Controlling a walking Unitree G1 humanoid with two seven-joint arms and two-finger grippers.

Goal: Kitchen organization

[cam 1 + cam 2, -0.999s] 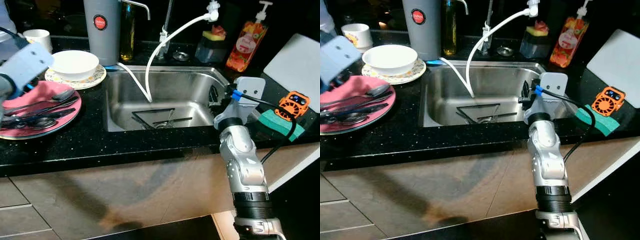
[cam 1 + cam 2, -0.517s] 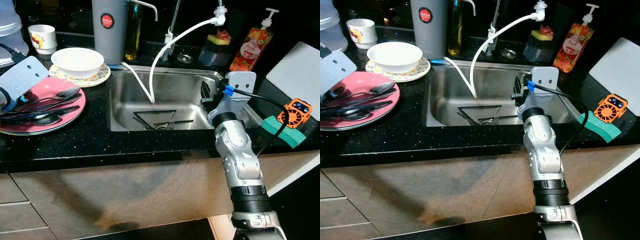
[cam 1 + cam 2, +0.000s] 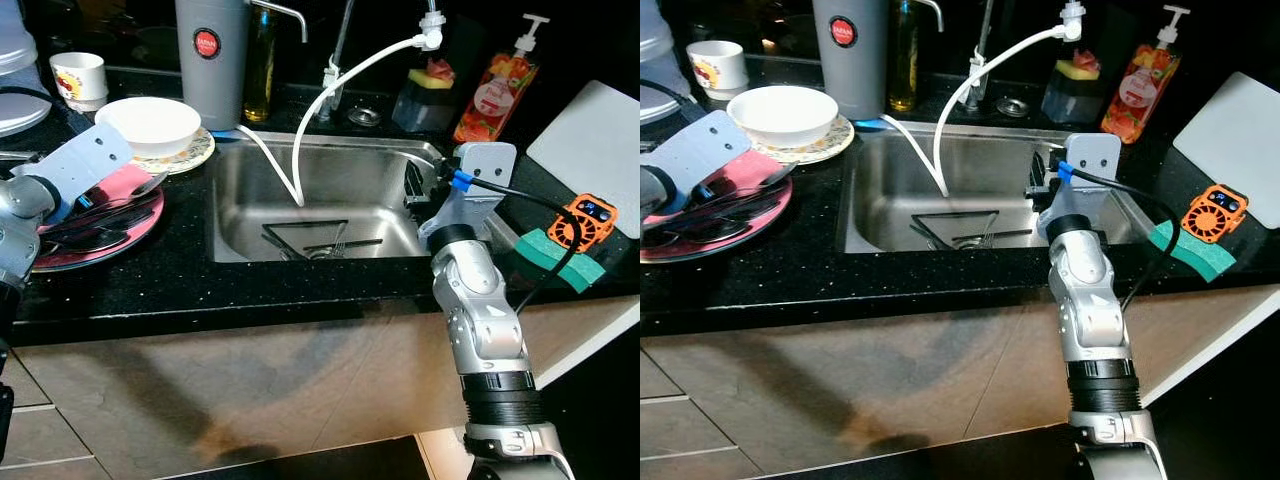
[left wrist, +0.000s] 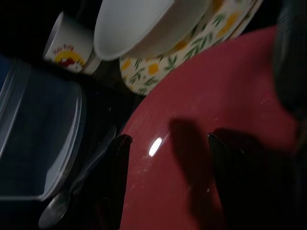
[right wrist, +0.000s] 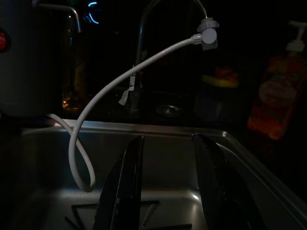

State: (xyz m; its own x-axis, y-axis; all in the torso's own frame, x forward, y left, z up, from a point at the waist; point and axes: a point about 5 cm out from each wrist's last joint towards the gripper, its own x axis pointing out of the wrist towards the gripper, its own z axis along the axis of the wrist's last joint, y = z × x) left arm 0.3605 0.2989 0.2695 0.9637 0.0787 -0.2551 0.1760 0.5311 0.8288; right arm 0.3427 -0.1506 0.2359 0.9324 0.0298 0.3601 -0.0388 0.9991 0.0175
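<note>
The left gripper [image 4: 165, 179] hovers spread above the red plate [image 4: 230, 96], whose cutlery [image 3: 95, 215] shows from the head. The right gripper [image 5: 165, 187], spread, hangs over the sink [image 3: 360, 180].

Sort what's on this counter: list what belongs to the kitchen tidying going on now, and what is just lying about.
In the job:
- red plate under the left gripper
- spoons on that plate
- white bowl on its flowered plate
- sink, with the right gripper open over it

Lying about:
- mug
- grey jug
- soap bottle
- green sponge
- orange fan
- white board
</note>
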